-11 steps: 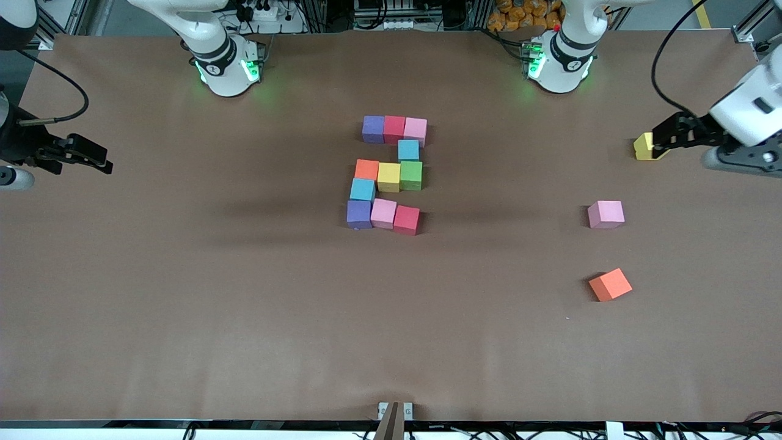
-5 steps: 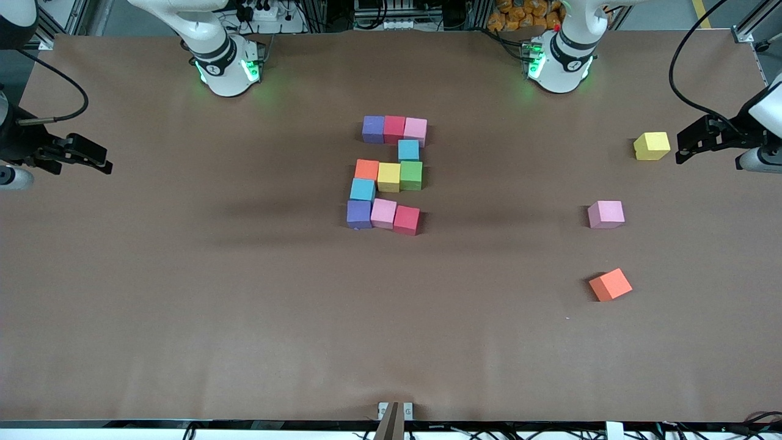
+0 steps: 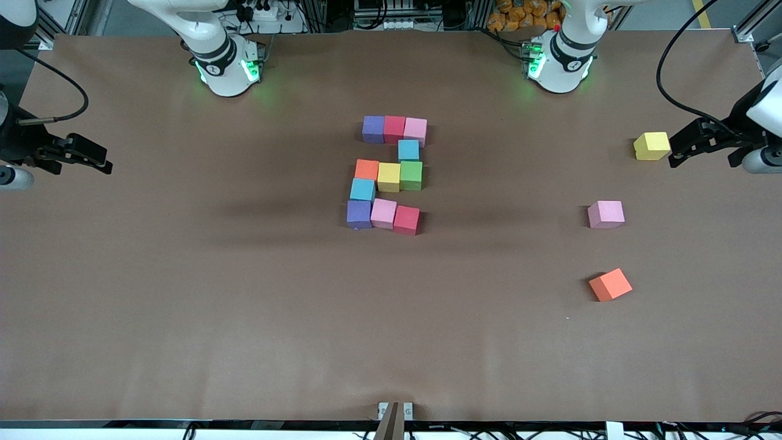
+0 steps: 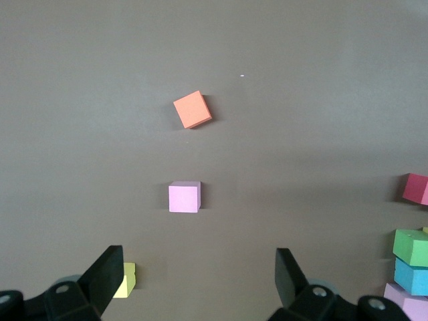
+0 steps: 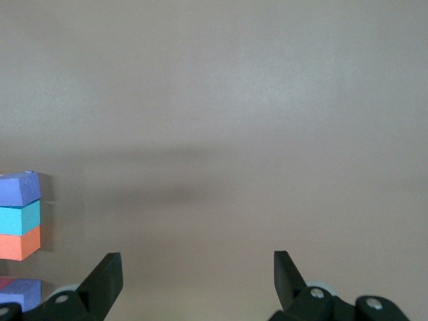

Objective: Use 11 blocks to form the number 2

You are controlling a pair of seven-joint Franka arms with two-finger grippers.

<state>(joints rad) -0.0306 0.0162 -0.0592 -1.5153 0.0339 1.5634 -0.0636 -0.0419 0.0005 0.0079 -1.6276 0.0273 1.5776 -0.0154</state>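
The number 2 (image 3: 388, 176) lies in the middle of the table, made of eleven blocks: purple, red and pink on top, blue, then orange, yellow and green, blue, then purple, pink and red. My left gripper (image 3: 683, 148) is open and empty over the table at the left arm's end, beside a spare yellow block (image 3: 652, 146). Its wrist view shows the open gripper (image 4: 198, 277), the yellow block (image 4: 126, 279) by one finger, and part of the 2 (image 4: 411, 246). My right gripper (image 3: 99, 157) waits open and empty at the right arm's end (image 5: 195, 277).
A spare pink block (image 3: 605, 214) and a spare orange block (image 3: 610, 285) lie toward the left arm's end, nearer the front camera than the yellow one. They also show in the left wrist view, pink (image 4: 184, 196) and orange (image 4: 192, 110).
My left gripper was over the spare yellow block and has drawn back off it toward the left arm's end. The block stays in place. The right arm has not moved.
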